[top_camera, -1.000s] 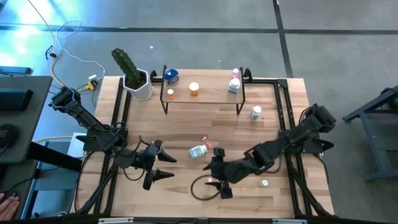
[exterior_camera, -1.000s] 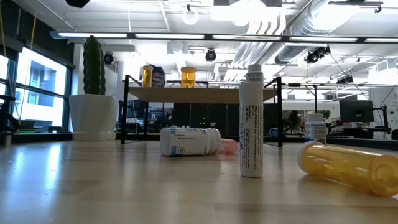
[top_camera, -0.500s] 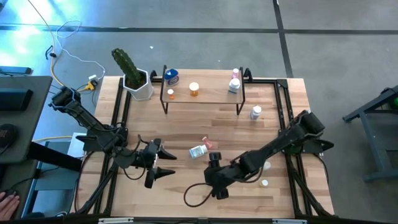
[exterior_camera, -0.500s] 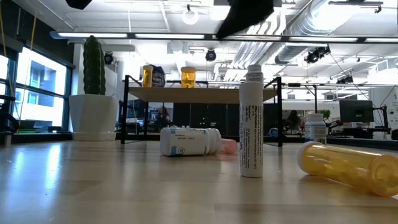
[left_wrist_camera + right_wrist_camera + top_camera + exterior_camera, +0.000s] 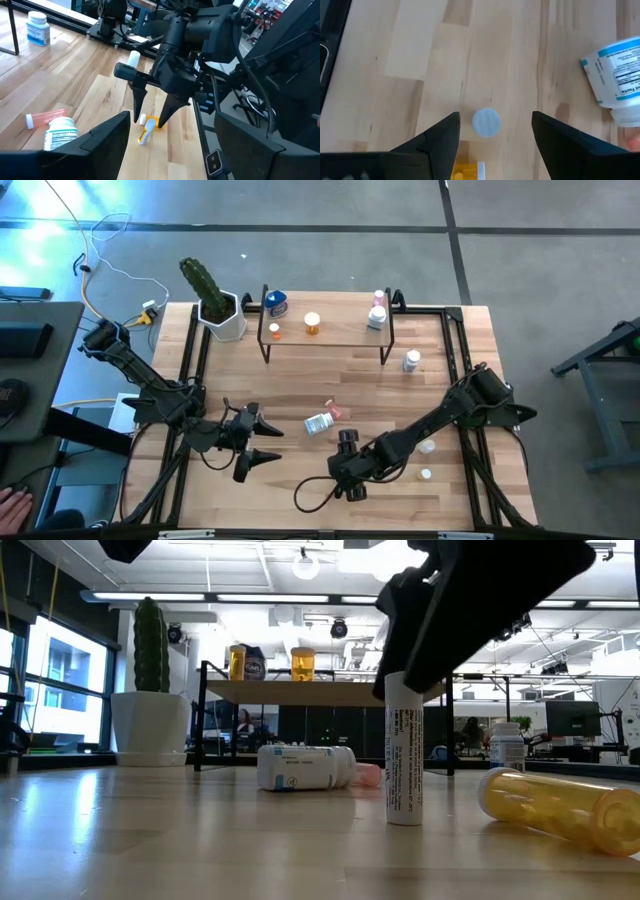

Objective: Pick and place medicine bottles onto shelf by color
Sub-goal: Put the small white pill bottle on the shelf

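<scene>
Right gripper hangs low over the near middle of the table, fingers spread, pointing down. In the right wrist view the white cap of the tall white bottle sits in the gap between the two fingers, not touched. In the low view that bottle stands upright with the dark gripper body just above its cap. A yellow-orange bottle lies on its side just beside it; the left wrist view shows it at the fingertips, contact not clear from here.

A white labelled bottle lies on its side just beyond the gripper, a pink bottle touching or nearly touching it. A white bottle stands near the shelf's right leg.

Shelf at the far side carries a blue bottle, two orange bottles, and pink and white ones at its right end. Cactus left of the shelf.

Left gripper waits at the left, fingers spread, nothing held.
</scene>
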You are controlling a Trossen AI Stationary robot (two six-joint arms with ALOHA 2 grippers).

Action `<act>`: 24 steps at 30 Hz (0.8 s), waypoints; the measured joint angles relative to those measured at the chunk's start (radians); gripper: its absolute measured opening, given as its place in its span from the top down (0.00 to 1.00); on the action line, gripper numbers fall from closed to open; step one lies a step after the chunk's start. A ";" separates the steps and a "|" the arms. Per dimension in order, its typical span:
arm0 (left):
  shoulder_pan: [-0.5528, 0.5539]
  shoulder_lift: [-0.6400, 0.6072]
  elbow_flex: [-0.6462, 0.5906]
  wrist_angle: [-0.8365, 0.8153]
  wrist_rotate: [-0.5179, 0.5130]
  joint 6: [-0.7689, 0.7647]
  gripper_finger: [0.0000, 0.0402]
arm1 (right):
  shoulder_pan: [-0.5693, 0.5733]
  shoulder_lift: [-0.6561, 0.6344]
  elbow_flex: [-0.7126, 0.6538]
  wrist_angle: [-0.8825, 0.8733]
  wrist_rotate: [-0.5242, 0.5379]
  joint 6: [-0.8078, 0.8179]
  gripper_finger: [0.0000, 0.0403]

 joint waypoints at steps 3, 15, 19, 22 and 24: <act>0.000 0.000 0.000 -0.004 0.000 0.000 0.30 | 0.000 0.000 0.000 -0.003 0.000 0.000 0.44; 0.000 0.000 0.000 -0.027 0.003 0.000 0.30 | 0.000 0.000 0.000 0.004 0.000 0.008 0.59; 0.000 0.000 0.000 -0.027 0.003 0.000 0.30 | 0.000 0.003 0.000 0.007 -0.005 0.020 0.62; 0.000 0.000 0.000 -0.027 0.003 0.000 0.30 | 0.000 0.014 0.000 0.013 -0.013 0.024 0.63; 0.000 0.000 0.000 -0.028 0.003 0.000 0.30 | 0.000 0.020 0.000 0.008 -0.023 0.027 0.63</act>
